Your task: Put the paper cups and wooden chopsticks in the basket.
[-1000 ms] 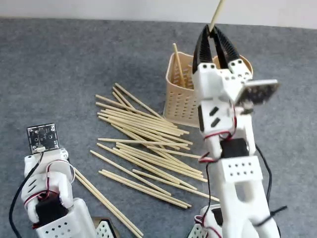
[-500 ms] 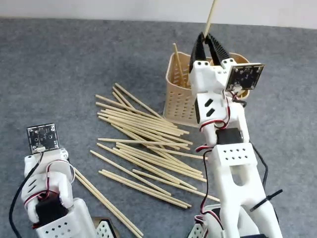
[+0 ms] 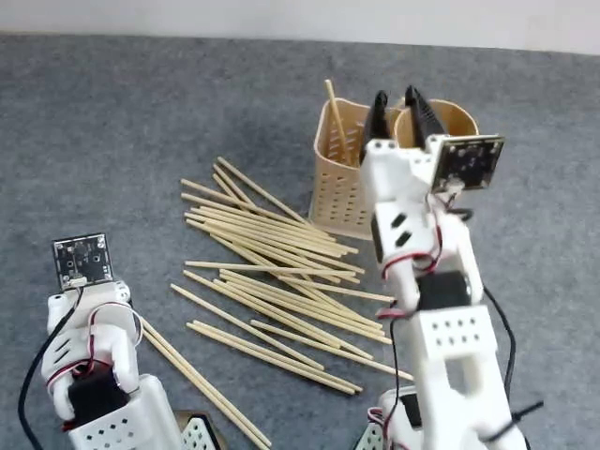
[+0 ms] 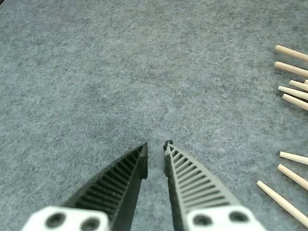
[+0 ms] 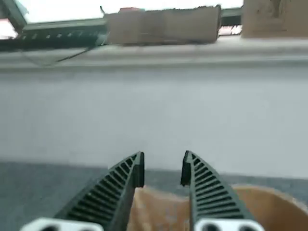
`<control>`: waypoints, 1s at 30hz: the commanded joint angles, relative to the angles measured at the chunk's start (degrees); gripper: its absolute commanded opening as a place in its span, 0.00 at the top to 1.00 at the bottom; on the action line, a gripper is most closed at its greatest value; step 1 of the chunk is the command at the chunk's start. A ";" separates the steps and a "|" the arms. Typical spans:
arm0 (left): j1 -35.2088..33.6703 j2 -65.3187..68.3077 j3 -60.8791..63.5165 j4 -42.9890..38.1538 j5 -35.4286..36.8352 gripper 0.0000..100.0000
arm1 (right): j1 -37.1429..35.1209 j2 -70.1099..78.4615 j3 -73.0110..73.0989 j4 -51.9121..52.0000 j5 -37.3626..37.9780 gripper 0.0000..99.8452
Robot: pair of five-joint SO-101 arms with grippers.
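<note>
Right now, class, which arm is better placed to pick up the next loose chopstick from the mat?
Probably left: the left gripper hangs mostly shut, low over the mat, with loose chopsticks close beside it. The right gripper is up over the basket.

Fingers [image 4: 192, 183]: black, tapered, ribbed on the inner faces, alike on my left gripper [image 4: 155, 147] and right gripper [image 5: 162, 161]. Just behind them, white mounts [image 4: 72, 214] with dark screw holes. Further back: white plastic shells [image 3: 403, 169], black servo blocks [image 3: 441, 286], a perforated white panel [image 3: 457, 328]. Red, white and black cables [image 3: 389, 307] loop along the links. Dark square camera board [image 3: 81, 260] at each wrist.
</note>
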 commanded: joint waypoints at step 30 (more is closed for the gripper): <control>-0.92 -0.48 -0.75 -1.32 0.26 0.92 | -44.18 22.37 0.57 37.32 5.54 0.87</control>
